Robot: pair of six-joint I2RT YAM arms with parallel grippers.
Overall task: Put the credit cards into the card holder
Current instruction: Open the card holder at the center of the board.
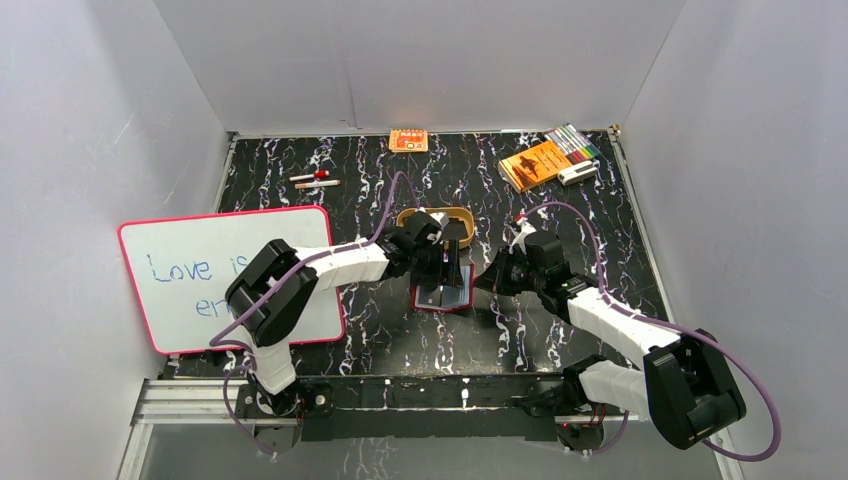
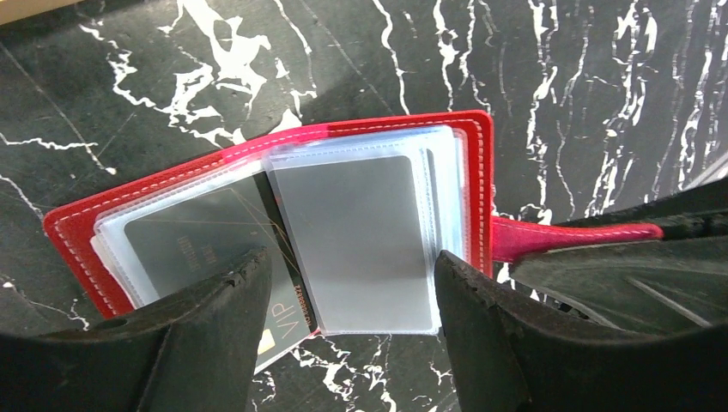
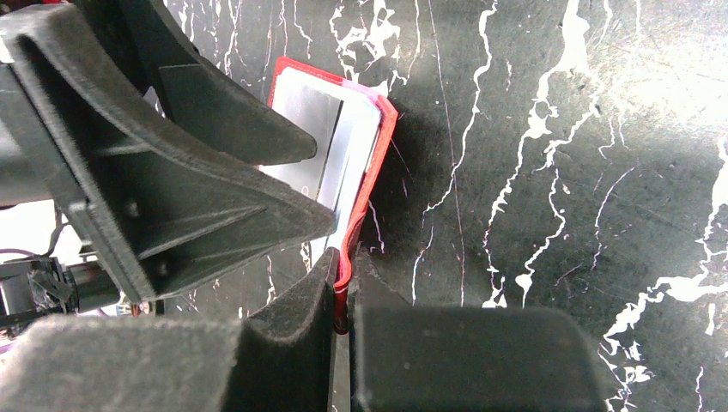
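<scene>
The red card holder (image 1: 441,297) lies open on the marble table, clear sleeves up. A grey credit card (image 2: 360,240) sits in the right-hand sleeve. A dark credit card (image 2: 197,240) marked VIP lies in the left sleeve, its corner poking out at the near edge. My left gripper (image 2: 352,266) hovers open just over the holder, one finger on each side of the grey card. My right gripper (image 3: 343,287) is shut on the holder's red snap tab (image 2: 567,236), pinning it at the right side of the card holder (image 3: 378,146).
A whiteboard (image 1: 230,275) with a pink rim lies at the left. A tan oval tray (image 1: 437,222) stands just behind the holder. At the back are an orange booklet (image 1: 533,163), markers (image 1: 575,143), an orange packet (image 1: 408,140) and two pens (image 1: 315,180).
</scene>
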